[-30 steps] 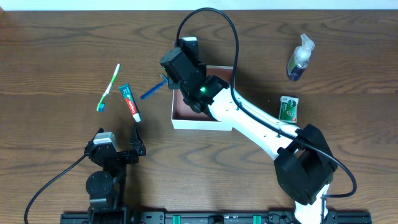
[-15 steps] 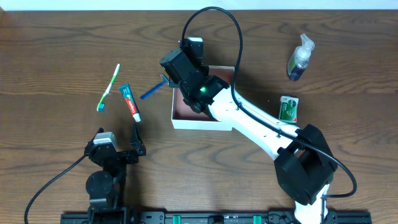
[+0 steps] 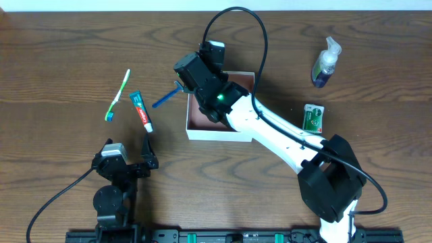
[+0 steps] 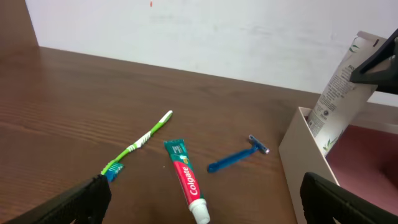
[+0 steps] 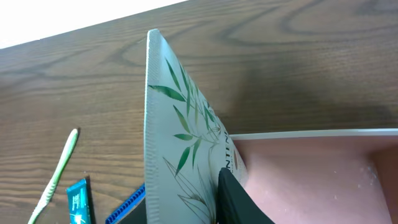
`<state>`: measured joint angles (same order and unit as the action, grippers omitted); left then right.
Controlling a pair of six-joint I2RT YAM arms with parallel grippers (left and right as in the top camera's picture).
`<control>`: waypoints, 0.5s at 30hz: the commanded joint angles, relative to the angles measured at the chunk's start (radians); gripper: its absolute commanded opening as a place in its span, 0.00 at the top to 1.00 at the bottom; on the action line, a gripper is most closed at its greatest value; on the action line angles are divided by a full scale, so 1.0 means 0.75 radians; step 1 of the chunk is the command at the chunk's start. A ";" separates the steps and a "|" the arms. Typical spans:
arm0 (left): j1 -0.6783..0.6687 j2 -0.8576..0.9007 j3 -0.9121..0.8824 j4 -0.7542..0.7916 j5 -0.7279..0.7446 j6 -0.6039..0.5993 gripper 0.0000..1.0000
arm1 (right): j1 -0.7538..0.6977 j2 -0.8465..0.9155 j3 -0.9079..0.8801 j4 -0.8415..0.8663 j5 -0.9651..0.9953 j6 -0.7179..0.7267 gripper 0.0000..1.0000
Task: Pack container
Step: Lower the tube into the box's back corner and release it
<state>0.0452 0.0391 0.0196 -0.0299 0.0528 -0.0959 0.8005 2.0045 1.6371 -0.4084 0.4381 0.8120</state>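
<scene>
On the dark brown wooden table [image 3: 61,40], the white right arm [image 3: 283,138] reaches over the shallow square cardboard container [image 3: 209,133], white outside and pinkish-brown inside, which sits near the table's middle. The right gripper [image 3: 199,69] is clenched on a white squeeze tube printed with green leaves [image 5: 180,137]. The tube is tilted over the container's far-left corner with its lower end inside the walls; whether it touches the floor I cannot tell. The step in hand looks like placing this tube. The next move calls for lowering it and laying it flat before letting go, so that it does not lean on the rim. The left gripper [image 3: 131,162] waits near the front edge, jaws released wide and empty. Outside the container lie a clear pump bottle of dark liquid [image 3: 325,64], a red-and-green toothpaste tube [image 4: 186,180], a green-and-white toothbrush [image 4: 140,143], a blue plastic razor [image 4: 239,158] and a small green packet [image 3: 312,117].
</scene>
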 commanded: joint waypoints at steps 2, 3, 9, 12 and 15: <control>0.004 -0.003 -0.021 -0.050 -0.011 0.018 0.02 | 0.004 -0.005 0.019 -0.016 0.004 0.086 0.80; 0.004 -0.003 -0.021 -0.050 -0.011 0.018 0.02 | 0.004 -0.005 0.019 -0.016 0.004 0.096 0.79; 0.004 -0.003 -0.021 -0.050 -0.011 0.018 0.02 | 0.005 -0.005 0.019 -0.010 -0.004 0.092 0.21; 0.004 -0.003 -0.021 -0.050 -0.011 0.018 0.02 | 0.008 -0.005 0.028 -0.009 -0.038 0.048 0.08; 0.004 -0.003 -0.021 -0.050 -0.011 0.018 0.02 | 0.013 -0.010 0.069 -0.036 -0.093 -0.017 0.01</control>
<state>0.0452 0.0391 0.0196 -0.0299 0.0528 -0.0959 0.8009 2.0045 1.6421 -0.4259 0.4000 0.8463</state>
